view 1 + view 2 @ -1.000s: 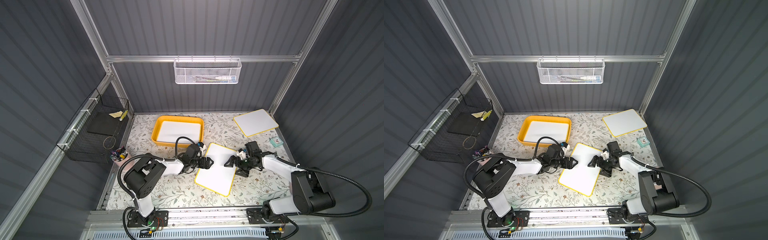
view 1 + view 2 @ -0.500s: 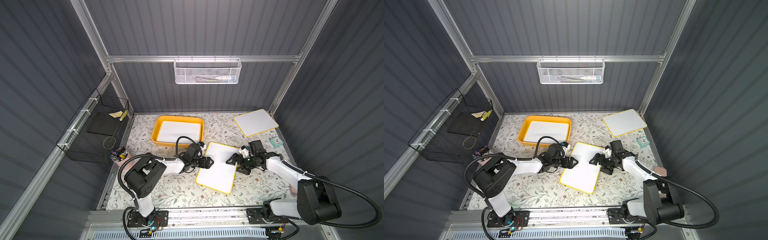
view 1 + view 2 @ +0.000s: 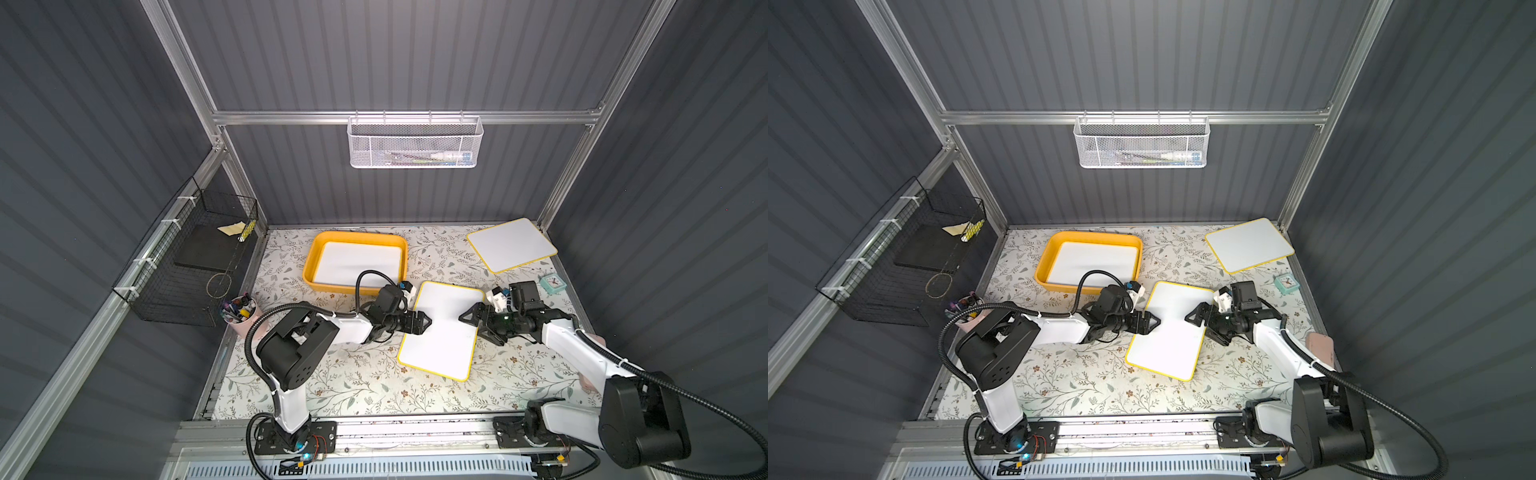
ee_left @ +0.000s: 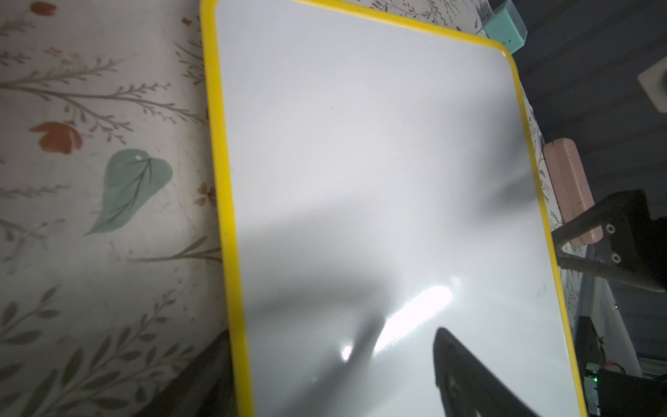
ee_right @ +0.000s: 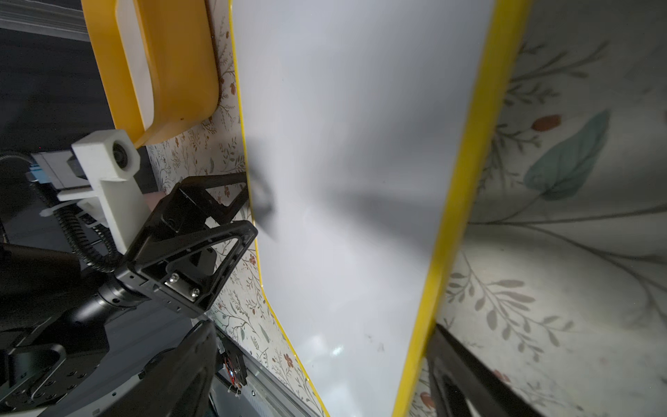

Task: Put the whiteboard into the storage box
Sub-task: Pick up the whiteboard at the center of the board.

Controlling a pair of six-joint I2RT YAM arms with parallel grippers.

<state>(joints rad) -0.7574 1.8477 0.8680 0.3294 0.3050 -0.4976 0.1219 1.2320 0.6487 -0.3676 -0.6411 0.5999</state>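
The whiteboard (image 3: 442, 332) (image 3: 1169, 332), white with a yellow frame, lies on the floral table between my two arms. My left gripper (image 3: 424, 323) (image 3: 1152, 322) is open at its left long edge. In the left wrist view one finger (image 4: 465, 382) is over the board (image 4: 379, 173). My right gripper (image 3: 467, 322) (image 3: 1194, 318) is open at the opposite edge, its jaws wide apart on either side of the frame (image 5: 465, 180). The storage box (image 3: 309, 270) (image 3: 1042, 270) (image 5: 180, 72) stands behind the left gripper, with a white board lying inside it.
Another yellow-framed board (image 3: 511, 245) lies at the back right, a mint clock (image 3: 552, 284) near it. A pen cup (image 3: 241, 311) and black wire basket (image 3: 195, 266) are on the left. A white mesh basket (image 3: 415, 143) hangs on the back wall. A pink block (image 3: 1318, 347) lies beside the right arm.
The right arm's elbow has swung out to the right, with its gripper kept at the board's right edge and its jaws slightly narrower. The left arm and the board have moved slightly to the right.
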